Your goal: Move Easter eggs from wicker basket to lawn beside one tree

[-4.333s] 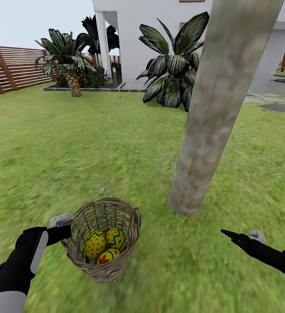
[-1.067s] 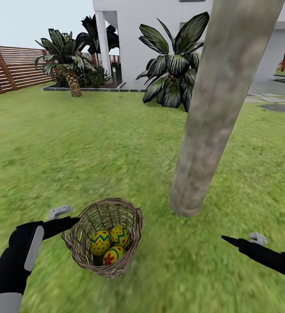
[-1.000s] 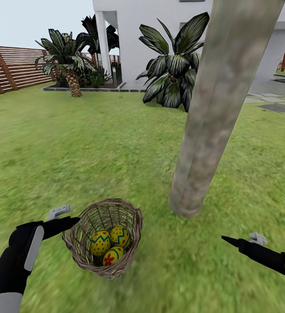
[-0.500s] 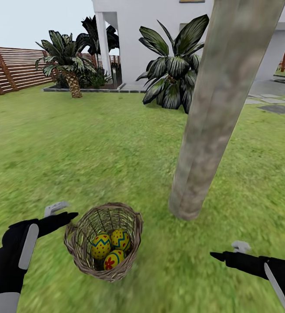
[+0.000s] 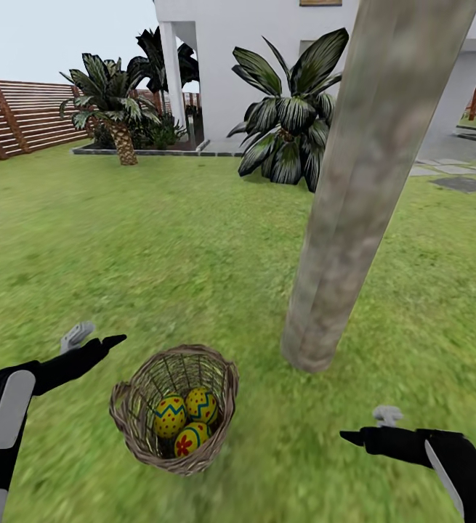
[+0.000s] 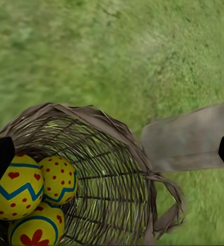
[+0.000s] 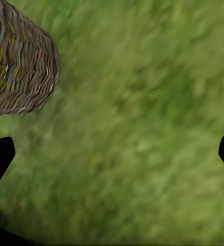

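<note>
On the far left, my left gripper (image 5: 92,339) had let go of the basket (image 5: 174,410) and drawn back up and away from the rim; four seconds earlier it was clamped on that rim with the basket hanging from it. In its wrist view the two fingertips sat wide apart at the frame's edges with nothing between them, so it was fully spread and empty.

The basket now stood on the lawn (image 5: 158,240) by itself, tilted a little, mouth toward me. All three eggs (image 5: 186,423) were inside, bunched together at the bottom: the zigzag one (image 6: 14,188), the dotted one (image 6: 59,177) and the flower one (image 6: 34,229).

Just right of the basket rose the tree (image 5: 354,196), its trunk base near the basket but not touching it. I judged the carry finished; the eggs only needed lifting out and laying on the grass beside the trunk.

On the right, my right gripper (image 5: 372,428) had slid inward and lower over bare grass. Its tips also showed wide apart in its wrist view, holding nothing. From there it looked worse placed than the left one to reach in for the first egg.
</note>
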Controlling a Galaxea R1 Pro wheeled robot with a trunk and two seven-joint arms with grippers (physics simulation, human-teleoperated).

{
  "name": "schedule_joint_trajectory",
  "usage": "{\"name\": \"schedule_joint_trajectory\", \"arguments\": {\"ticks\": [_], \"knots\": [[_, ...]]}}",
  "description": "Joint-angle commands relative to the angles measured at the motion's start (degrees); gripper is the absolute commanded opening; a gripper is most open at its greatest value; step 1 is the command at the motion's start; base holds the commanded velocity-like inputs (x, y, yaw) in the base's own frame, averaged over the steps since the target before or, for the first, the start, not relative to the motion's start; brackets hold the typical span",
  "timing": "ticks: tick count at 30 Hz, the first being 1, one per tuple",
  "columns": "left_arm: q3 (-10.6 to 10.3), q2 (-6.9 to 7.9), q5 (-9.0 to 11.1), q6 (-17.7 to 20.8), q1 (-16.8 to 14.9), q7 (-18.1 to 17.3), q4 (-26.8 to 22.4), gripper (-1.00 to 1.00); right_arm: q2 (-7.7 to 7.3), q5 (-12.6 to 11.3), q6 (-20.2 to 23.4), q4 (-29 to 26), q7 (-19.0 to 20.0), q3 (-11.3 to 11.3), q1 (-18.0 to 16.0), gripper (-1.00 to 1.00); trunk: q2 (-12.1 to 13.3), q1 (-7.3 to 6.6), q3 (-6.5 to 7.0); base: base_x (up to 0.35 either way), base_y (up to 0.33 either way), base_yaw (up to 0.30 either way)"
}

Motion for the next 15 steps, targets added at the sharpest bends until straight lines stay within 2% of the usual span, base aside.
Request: {"name": "schedule_joint_trajectory", "arguments": {"ticks": [1, 4, 7, 11, 14, 15], "knots": [[0.12, -0.01, -0.30, 0.28, -0.04, -0.58, -0.01, 1.00, 0.02, -0.07, 0.43, -0.04, 0.15, 0.31, -0.03, 1.00, 0.40, -0.23, 0.14, 0.000, 0.000, 0.000], [0.17, -0.04, 0.03, 0.27, -0.03, -0.58, 0.10, 1.00, -0.02, -0.05, 0.43, -0.07, 0.17, 1.70, -0.06, 1.00, 1.60, -0.89, 0.68, 0.000, 0.000, 0.000], [0.17, 0.03, -0.03, 0.22, -0.04, -0.58, 0.18, 1.00, -0.05, -0.06, 0.46, -0.77, 0.37, 2.00, -0.06, 1.00, 2.80, -1.55, 1.22, 0.000, 0.000, 0.000], [0.61, 0.12, -0.09, 0.21, -0.03, -0.51, 0.18, 1.00, 0.16, -0.15, 0.96, -6.70, 0.52, 2.18, -0.03, 1.00, 4.41, -2.43, 1.93, 0.000, 0.000, 0.000], [0.89, 0.11, -0.03, 0.21, -0.05, -0.50, 0.07, 1.00, 1.72, 0.18, 1.17, -10.28, 0.12, 2.28, 0.01, 1.00, 5.61, -3.09, 2.47, 0.000, 0.000, 0.000], [0.84, 0.02, -0.05, 0.14, -0.07, -0.39, 0.08, 1.00, 2.62, 0.75, 1.20, -11.09, -1.38, 2.37, 0.01, 1.00, 6.01, -3.31, 2.65, 0.000, 0.000, 0.000]]}}
